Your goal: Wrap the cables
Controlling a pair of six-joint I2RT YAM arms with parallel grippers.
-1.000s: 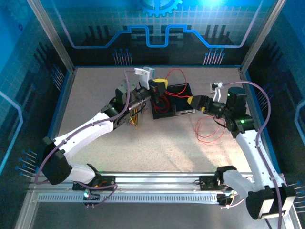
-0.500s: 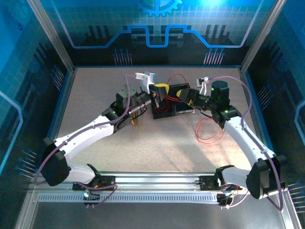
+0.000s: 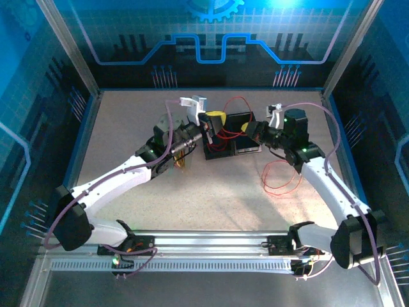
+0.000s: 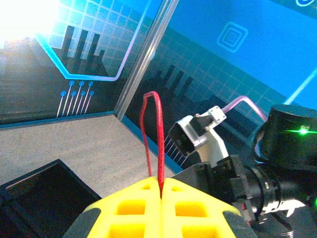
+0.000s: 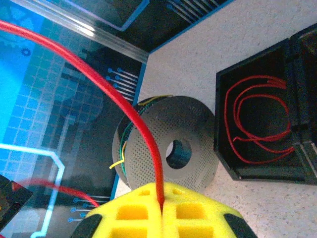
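Left jaws and right jaws are both clamped on red cables [image 4: 159, 148]. Slack loops lie in the black box [image 5: 267, 173] and on the counter [image 3: 211, 192]. The cables look light and limp, so grip short, near the spool [image 5: 198, 124].

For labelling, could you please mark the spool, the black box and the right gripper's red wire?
spool [image 5: 195, 124]: right wrist view, perforated face.
black box [image 5: 267, 172]: right wrist view, near wall.
red wire [image 5: 156, 168]: right wrist view, mid-span.
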